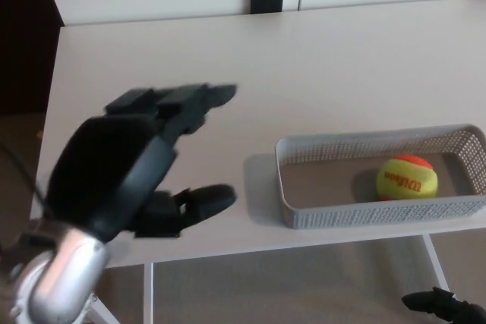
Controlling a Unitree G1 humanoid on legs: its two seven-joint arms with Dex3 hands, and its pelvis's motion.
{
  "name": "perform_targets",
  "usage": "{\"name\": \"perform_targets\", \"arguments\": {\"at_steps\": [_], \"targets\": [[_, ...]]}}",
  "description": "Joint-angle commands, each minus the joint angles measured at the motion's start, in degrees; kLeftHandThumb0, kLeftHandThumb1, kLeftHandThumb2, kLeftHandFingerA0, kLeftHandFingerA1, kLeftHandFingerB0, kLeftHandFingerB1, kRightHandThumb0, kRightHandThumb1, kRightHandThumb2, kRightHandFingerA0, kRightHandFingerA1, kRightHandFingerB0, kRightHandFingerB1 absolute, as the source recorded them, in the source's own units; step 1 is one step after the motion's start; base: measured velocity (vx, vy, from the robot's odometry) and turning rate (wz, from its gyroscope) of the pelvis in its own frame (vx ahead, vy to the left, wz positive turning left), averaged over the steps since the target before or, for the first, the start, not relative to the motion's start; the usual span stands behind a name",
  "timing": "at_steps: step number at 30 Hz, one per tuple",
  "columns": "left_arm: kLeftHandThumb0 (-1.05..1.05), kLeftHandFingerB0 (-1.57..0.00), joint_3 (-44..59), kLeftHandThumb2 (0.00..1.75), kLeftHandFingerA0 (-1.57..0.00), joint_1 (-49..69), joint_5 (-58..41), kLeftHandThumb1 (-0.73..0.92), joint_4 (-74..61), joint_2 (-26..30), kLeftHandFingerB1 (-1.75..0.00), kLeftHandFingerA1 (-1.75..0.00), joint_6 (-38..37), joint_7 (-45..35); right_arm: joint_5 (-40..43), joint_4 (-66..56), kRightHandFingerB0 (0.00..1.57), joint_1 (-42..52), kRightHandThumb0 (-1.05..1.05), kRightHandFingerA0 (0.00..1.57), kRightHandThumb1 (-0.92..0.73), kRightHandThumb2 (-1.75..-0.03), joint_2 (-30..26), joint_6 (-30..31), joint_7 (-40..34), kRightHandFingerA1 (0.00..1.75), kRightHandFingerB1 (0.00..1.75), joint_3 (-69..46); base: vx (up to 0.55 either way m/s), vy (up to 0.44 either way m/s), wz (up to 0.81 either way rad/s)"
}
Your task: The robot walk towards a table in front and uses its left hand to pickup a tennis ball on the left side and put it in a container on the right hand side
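The left hand (144, 172) hovers over the white counter (304, 58), fingers and thumb spread, holding nothing, left of the grey mesh basket (364, 216). The yellow-orange tennis ball (407, 177) lies inside the basket. The right hand (448, 305) barely shows, and I cannot tell its state.

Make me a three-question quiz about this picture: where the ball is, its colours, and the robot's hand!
1. Where is the ball? A) on the floor B) in the grey basket C) on a chair
2. What colours is the ball? A) yellow and orange B) blue and white C) all green
3. How is the left hand? A) holding the ball B) open, holding nothing C) out of the picture
Answers: 1 B, basket walls surround it. 2 A, yellow with an orange top. 3 B, its fingers are apart, nothing between them.
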Motion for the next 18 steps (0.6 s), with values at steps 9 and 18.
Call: {"name": "perform_targets", "arguments": {"at_steps": [9,18], "targets": [[-0.85,-0.36,52.72,0.63,-0.34,48.12,-76.27,0.71,12.31,10.3,-0.32,-0.32,-37.29,-50.87,3.42,7.86,0.34,0.24,-0.57,0.4,-0.68,-0.64,-0.95,0.0,0.26,0.81,0.54,-3.46,0.0,0.0,0.0],[-0.75,-0.37,44.83,0.59,-0.5,56.03,-53.92,0.58,12.38,16.77,-0.32,-0.4,-42.71,-37.08,3.03,10.29,0.34,1.63,-0.57,0.42,-0.72,-0.64,-1.32,-1.76,0.21,0.83,0.52,-3.1,0.0,0.0,0.0]]}}
